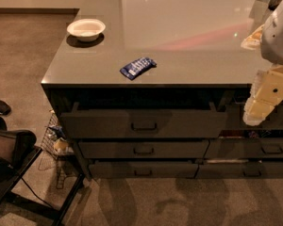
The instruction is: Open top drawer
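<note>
Gripper (256,114), state unclear, higher than top drawer (104,124) ajar; bowl (86,28), blue packet (137,68) on countertop (193,60)

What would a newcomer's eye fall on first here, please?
The top drawer stands out, pulled forward under the front edge of the grey counter. On the counter lie a blue packet near the front and a white bowl at the far left corner. The pale end effector hangs at the right edge, higher than that drawer.
</note>
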Available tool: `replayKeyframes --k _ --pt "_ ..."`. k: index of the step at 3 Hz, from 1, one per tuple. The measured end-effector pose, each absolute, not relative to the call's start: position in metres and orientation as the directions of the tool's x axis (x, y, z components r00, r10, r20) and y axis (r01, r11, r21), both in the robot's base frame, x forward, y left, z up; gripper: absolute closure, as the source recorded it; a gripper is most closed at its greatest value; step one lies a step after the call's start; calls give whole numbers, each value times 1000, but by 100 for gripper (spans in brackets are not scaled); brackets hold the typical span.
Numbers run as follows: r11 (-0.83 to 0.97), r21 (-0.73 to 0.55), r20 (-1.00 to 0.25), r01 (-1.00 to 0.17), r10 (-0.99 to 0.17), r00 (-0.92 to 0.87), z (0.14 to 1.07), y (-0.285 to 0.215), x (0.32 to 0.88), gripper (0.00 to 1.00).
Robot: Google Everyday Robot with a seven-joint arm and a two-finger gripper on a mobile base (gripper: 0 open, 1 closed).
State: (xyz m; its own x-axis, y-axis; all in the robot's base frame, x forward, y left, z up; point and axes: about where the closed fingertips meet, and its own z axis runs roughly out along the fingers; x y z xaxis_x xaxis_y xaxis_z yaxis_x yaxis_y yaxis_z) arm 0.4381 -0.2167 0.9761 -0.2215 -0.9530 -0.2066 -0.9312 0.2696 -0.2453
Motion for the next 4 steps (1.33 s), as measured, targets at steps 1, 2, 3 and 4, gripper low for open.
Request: replayKeyframes --k 1,2,3,4 --pt "270 -245 -207 -931 -953 -221 976 -217 438 0" --pt "247 -248 -229 -937 -954 -192 967 -211 443 0" --pt "196 -263 -268 -945 -955 -124 943 -200 445 0" --pt "157 -296 -326 -942 -944 -55 913 -188 449 0"
